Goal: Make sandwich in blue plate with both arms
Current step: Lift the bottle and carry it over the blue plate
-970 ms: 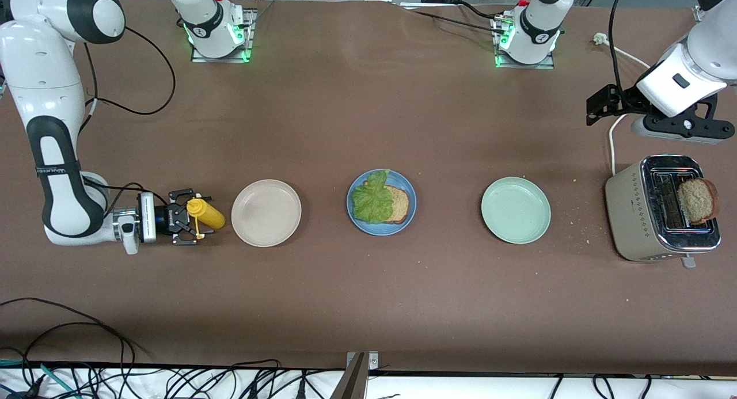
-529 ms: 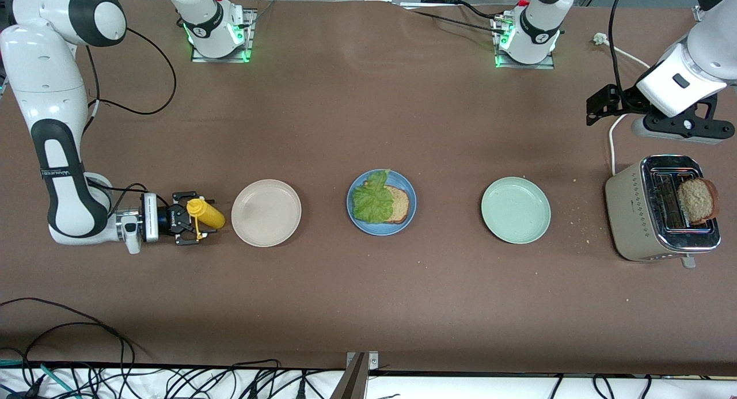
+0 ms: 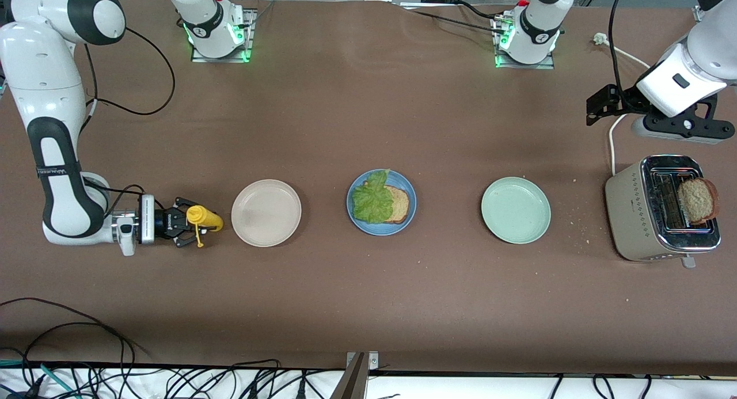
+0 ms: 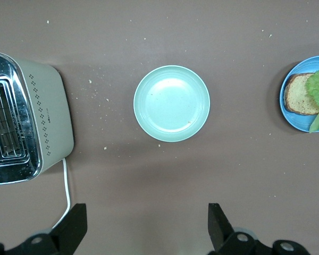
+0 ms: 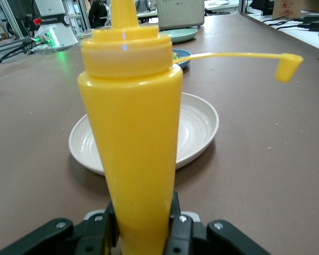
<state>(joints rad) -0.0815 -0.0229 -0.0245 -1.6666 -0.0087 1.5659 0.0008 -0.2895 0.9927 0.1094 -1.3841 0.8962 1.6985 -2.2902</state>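
The blue plate (image 3: 380,231) sits mid-table with one brown bread slice (image 3: 400,205) on it and a ruffled lettuce leaf (image 3: 371,202) over part of that slice. A second slice (image 3: 696,200) sticks out of the toaster (image 3: 633,215). My right gripper (image 3: 187,220) is low at the right arm's end of the table, shut on an upright yellow squeeze bottle (image 3: 204,217). In the right wrist view the fingers (image 5: 178,223) press the bottle's (image 5: 133,133) lower body. My left gripper (image 4: 147,226) hangs open and empty high over the table by the toaster (image 4: 45,117).
A beige-white plate (image 3: 266,212) lies beside the bottle, toward the blue plate. A pale mint-green plate (image 3: 515,209) lies between the blue plate and the toaster. The bottle's cap (image 5: 287,66) dangles open on its strap. A white cord (image 3: 613,140) runs from the toaster. Crumbs dot the cloth.
The right gripper's fingers have closed in onto the yellow bottle, which has shifted a little toward the right arm's end. The left arm has not moved.
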